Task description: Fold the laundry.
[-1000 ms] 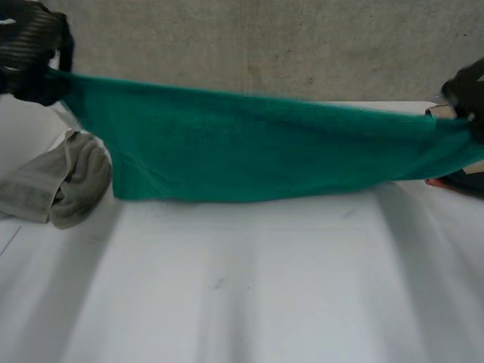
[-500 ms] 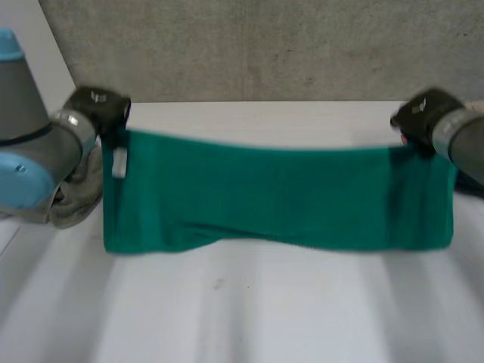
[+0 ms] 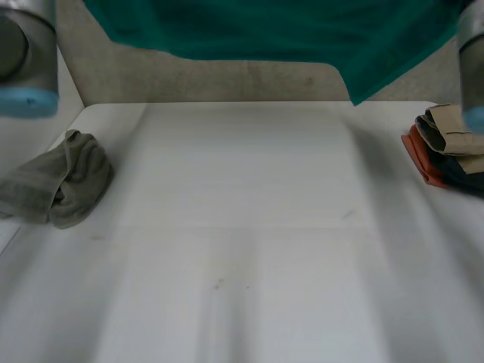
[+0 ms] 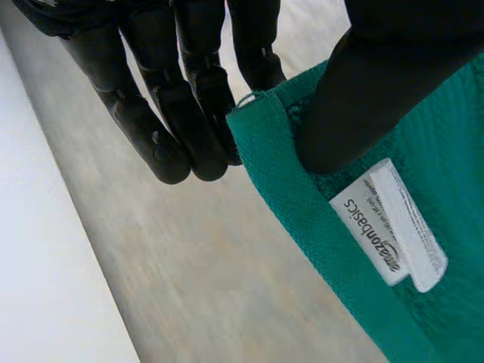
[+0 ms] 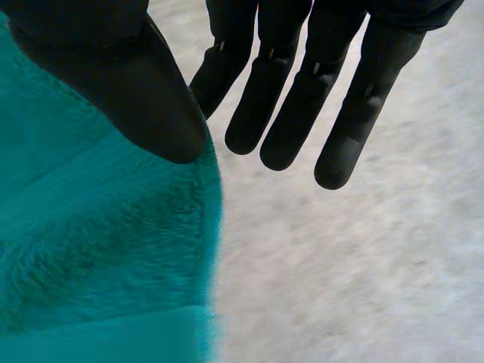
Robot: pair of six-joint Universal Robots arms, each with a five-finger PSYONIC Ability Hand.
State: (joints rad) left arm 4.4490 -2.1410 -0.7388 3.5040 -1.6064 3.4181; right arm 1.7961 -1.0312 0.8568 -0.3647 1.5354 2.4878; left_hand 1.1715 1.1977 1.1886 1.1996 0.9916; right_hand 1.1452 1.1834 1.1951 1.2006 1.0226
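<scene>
A green towel (image 3: 265,26) is stretched high above the white table (image 3: 242,242) between my two raised arms, with one corner drooping on the right. In the left wrist view my left hand (image 4: 174,113) pinches a towel corner (image 4: 446,151) between thumb and straight fingers, beside the white label (image 4: 389,227). In the right wrist view my right hand (image 5: 295,98) pinches the towel's opposite end (image 5: 98,249) at its edge, thumb on the cloth and fingers straight behind it.
A crumpled grey towel (image 3: 60,181) lies at the table's left edge. A stack of folded cloths (image 3: 446,147), tan over dark and orange, sits at the right edge. My left arm (image 3: 26,60) and right arm (image 3: 473,60) stand at the sides.
Both arms have lifted the green towel from hanging just above the table to well above it. The grips on its two ends have stayed shut.
</scene>
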